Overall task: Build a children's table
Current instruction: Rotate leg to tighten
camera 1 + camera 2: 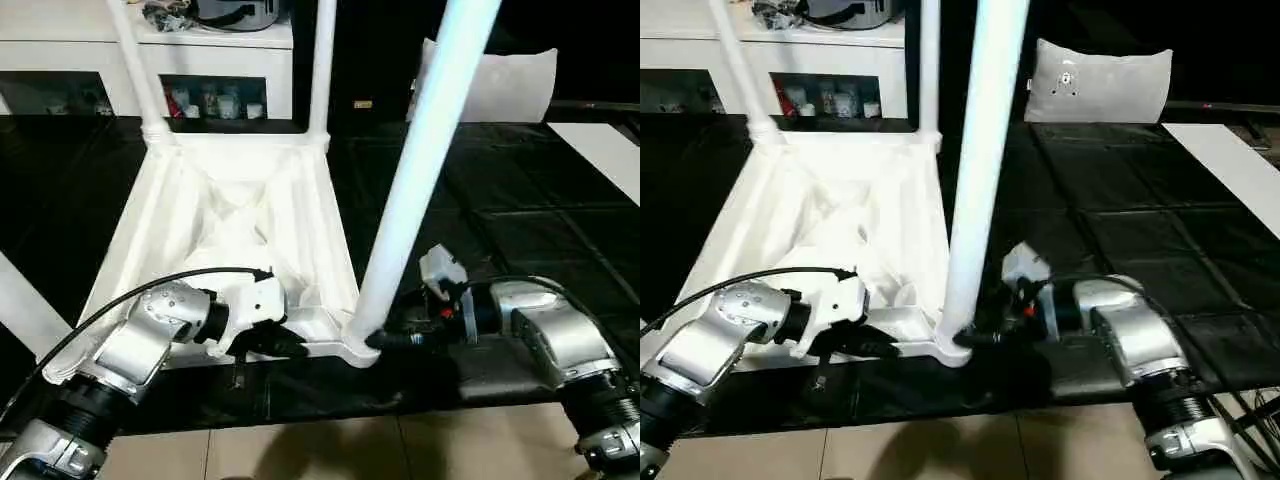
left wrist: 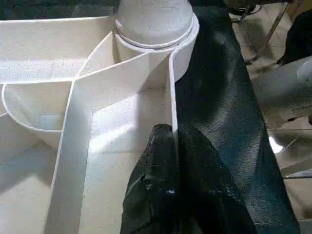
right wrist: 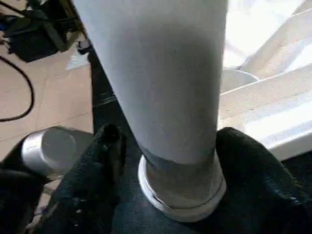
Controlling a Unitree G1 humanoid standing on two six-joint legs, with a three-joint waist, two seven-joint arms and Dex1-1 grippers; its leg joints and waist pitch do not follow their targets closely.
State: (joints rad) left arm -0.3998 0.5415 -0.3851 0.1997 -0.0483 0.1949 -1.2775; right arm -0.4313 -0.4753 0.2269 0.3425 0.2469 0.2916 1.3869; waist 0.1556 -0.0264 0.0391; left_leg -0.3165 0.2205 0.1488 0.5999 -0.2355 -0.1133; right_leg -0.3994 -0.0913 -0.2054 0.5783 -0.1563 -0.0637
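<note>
Mat: black mat (image 1: 520,200) lay beneath the upturned tabletop (image 1: 235,215).
Left gripper (image 2: 173,146): pinched the near rim.
Right gripper (image 3: 165,146): straddled the leg (image 1: 420,170) low in frame; keep it vertical, twisting home.

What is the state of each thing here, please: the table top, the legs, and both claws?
Table top: upside down on the black mat, ribbed underside up.
Near right leg: upright, standing in its corner socket.
Far legs: two, upright in the far corner sockets.
Left claw: shut on the table top's near rim.
Right claw: fingers either side of the near right leg's base; a firm grip cannot be told.
</note>
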